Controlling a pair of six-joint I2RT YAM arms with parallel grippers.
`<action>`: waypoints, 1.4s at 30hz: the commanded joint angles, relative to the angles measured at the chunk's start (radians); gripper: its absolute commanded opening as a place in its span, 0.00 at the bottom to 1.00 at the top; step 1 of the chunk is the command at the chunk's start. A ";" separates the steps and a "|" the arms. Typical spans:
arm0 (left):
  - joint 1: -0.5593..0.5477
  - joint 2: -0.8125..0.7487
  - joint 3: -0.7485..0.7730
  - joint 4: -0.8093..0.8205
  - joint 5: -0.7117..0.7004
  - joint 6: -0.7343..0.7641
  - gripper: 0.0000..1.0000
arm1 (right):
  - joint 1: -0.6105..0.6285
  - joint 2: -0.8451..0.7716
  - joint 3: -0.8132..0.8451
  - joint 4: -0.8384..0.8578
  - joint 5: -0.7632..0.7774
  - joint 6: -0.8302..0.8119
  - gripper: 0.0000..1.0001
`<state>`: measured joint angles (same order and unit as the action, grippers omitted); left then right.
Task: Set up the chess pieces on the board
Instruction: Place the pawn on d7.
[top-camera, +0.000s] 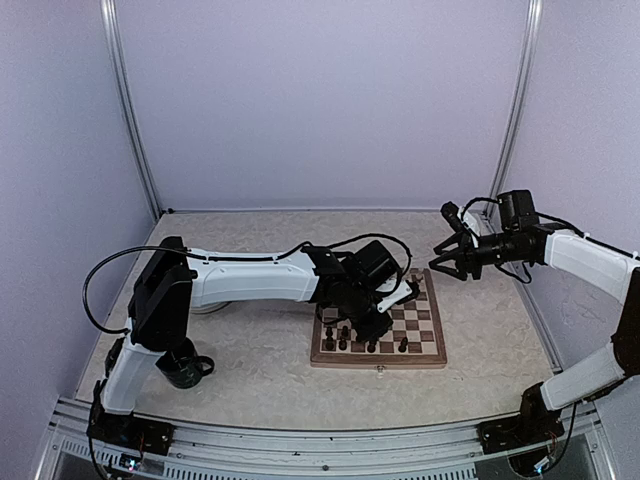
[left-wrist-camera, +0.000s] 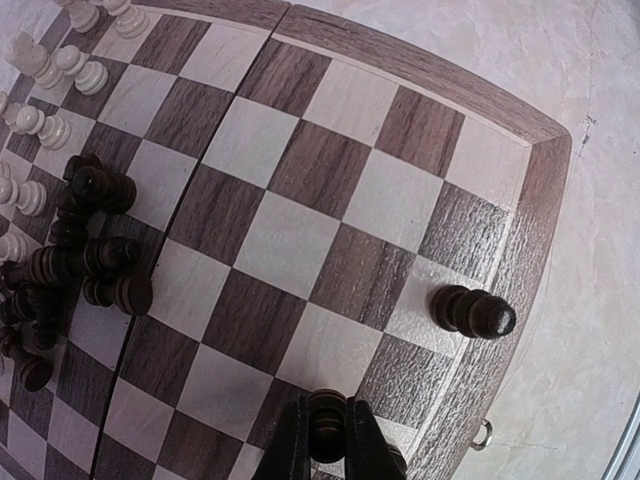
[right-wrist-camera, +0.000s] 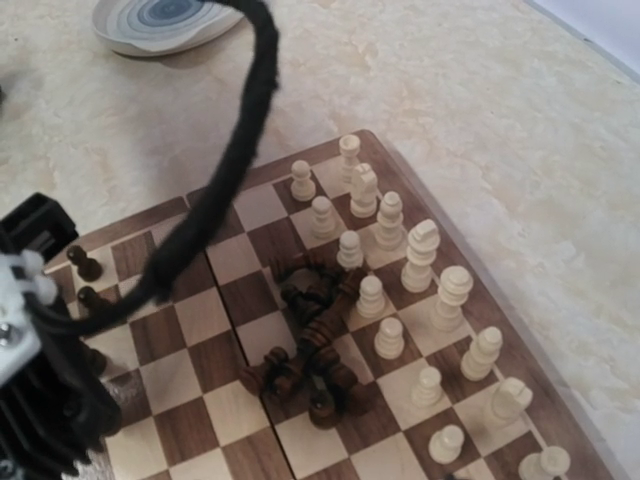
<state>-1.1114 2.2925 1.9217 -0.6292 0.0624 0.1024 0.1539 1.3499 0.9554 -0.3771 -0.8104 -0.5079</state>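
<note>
On the counter (top-camera: 250, 350) the board (top-camera: 428, 330) is carrying cream pieces (right-wrist-camera: 420, 260) in rows along one side and a heap of dark pieces (right-wrist-camera: 310, 350) lying tangled near its middle, and the left arm (top-camera: 250, 280) is reaching low over them, so a sideways swing is risking a scatter. The left fingers (left-wrist-camera: 293, 450) are pinching a dark pawn (left-wrist-camera: 327, 420) at the near row by the rim, close to a standing pawn (left-wrist-camera: 472, 312), and a tilted release is threatening to roll it off the board, while the right fingers (top-camera: 447, 245) are hovering spread wide, holding nothing, beside the far corner
</note>
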 joint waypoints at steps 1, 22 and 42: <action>0.007 0.027 0.034 -0.023 -0.001 0.003 0.04 | -0.005 -0.005 -0.007 -0.022 -0.024 -0.009 0.51; 0.010 0.079 0.112 -0.017 0.034 0.021 0.06 | -0.005 0.007 -0.005 -0.028 -0.027 -0.011 0.51; 0.012 0.091 0.118 -0.033 0.033 0.023 0.19 | -0.005 0.015 -0.003 -0.031 -0.027 -0.013 0.52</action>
<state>-1.1049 2.3669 2.0056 -0.6537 0.1001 0.1196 0.1539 1.3582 0.9558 -0.3992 -0.8223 -0.5121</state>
